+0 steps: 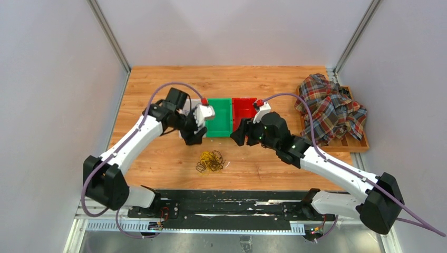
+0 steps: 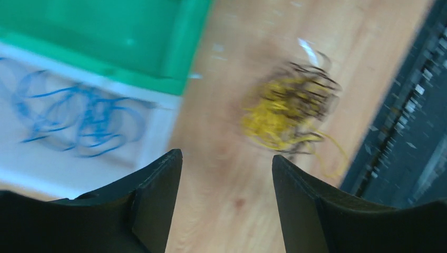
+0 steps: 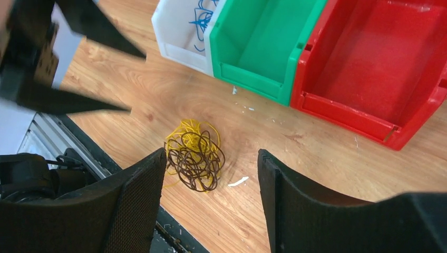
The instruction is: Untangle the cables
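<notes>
A tangled ball of yellow and dark brown cables [image 1: 210, 161] lies on the wooden table in front of the bins; it also shows in the left wrist view [image 2: 287, 108] and the right wrist view [image 3: 195, 154]. Blue cable [image 2: 79, 113] lies in the white bin [image 3: 176, 31]. My left gripper [image 1: 193, 138] is open and empty, above the table beside the white bin. My right gripper [image 1: 238, 138] is open and empty, to the right of the tangle, in front of the red bin. Both hover apart from the tangle.
A green bin [image 1: 219, 117] and a red bin [image 1: 243, 112] stand next to the white one at mid table. A plaid cloth [image 1: 331, 108] lies over a wooden tray [image 1: 358, 142] at the right. A small white scrap [image 3: 237, 182] lies near the tangle.
</notes>
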Tool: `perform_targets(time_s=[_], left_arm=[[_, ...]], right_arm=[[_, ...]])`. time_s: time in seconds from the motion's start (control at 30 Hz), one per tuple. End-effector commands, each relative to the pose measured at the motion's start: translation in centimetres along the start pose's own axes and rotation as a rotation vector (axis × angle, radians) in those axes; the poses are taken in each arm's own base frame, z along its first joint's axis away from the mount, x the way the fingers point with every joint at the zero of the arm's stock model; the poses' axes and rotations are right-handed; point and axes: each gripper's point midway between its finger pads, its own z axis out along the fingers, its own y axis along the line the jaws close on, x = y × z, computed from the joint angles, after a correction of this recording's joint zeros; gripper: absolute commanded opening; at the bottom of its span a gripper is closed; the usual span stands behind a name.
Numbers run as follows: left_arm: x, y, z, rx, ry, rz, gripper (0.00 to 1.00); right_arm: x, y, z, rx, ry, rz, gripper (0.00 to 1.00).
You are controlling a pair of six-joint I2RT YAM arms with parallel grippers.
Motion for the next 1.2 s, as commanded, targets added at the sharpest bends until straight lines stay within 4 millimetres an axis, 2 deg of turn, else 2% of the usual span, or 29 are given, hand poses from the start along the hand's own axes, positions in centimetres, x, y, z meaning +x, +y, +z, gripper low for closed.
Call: perform_targets(time_s=[0.0,0.1,0.27,0.4,0.63,0.77,0.87,0.97,1.07,1.17], left_arm=[[3.3,-7.0,1.3,0.227,0.063,0.085,0.66],[4.4,-7.9,2.6,0.285,0.095,0.095,0.58],[4.5,-6.4,5.0,0.234,0.087,0.071,0.40],[4.4,-6.0,6.2,0.222,0.072,0.072,0.40],[5.4,-6.9,7.5,0.268,0.097,0.052,0.42],[6.1,-6.1,7.9,0.221,0.118,0.047,0.37],[5.7,-4.6,7.6,0.131,0.126,0.033,0.22],[4.1,-3.8,6.3,0.067,0.084,0.040,0.06],[1.7,-4.3,4.4,0.060,0.010,0.044,0.04],[0.2,-5.4,2.7,0.091,-0.033,0.032,0.04]], right_arm=[[0.8,-0.9,0.0,0.017,0.016,-0.014,0.63],[0.9,-0.8,-0.2,0.007,0.018,-0.017,0.60],[1.3,-1.0,-0.8,0.004,0.017,-0.015,0.55],[1.7,-1.2,-1.1,0.007,0.016,-0.003,0.52],[1.7,-1.2,-1.1,0.008,0.015,-0.005,0.48],[1.4,-1.1,-1.1,0.006,0.009,-0.004,0.44],[1.2,-1.0,-1.1,0.003,0.005,-0.005,0.39],[1.2,-0.9,-1.1,-0.003,0.003,-0.005,0.34],[1.3,-0.7,-0.9,-0.016,0.003,-0.001,0.32],[1.3,-0.3,-0.6,-0.033,0.004,0.000,0.32]])
